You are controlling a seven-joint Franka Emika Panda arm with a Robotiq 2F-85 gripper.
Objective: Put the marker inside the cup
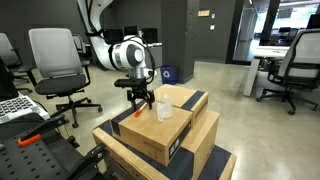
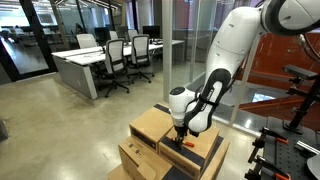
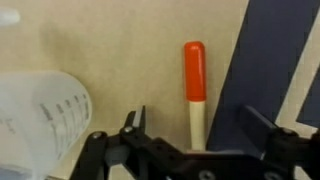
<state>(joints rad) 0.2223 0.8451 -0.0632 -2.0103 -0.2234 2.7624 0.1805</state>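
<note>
Open-plan office space with a polished concrete floor, glass partitions and rolling office chairs [image 1: 55,60] lay behind a stack of cardboard boxes [image 1: 160,138], and the topmost box carried both of the task's things. Over it the white arm [image 2: 215,85] reached down from above, its upper links arched high and its wrist turned so that the jaws pointed almost straight down at the box top. They stood spread wide and empty, low over the cardboard, one finger on each side of the marker as the wrist view showed it. The cup [image 1: 165,108] stood upright on the same box, just beside the jaws and apart from the marker. The marker [image 3: 194,85] lay flat on the cardboard, its orange cap pointing away from the wrist camera and its pale barrel running back between the open fingers, with a dark band [image 3: 275,60] of the box off to one side. By my judgement the step in hand was the approach to the grasp, nothing being lifted yet; the next move called for a short descent, a firm close across the thin barrel, then a lift and a tilt over the cup's mouth
</note>
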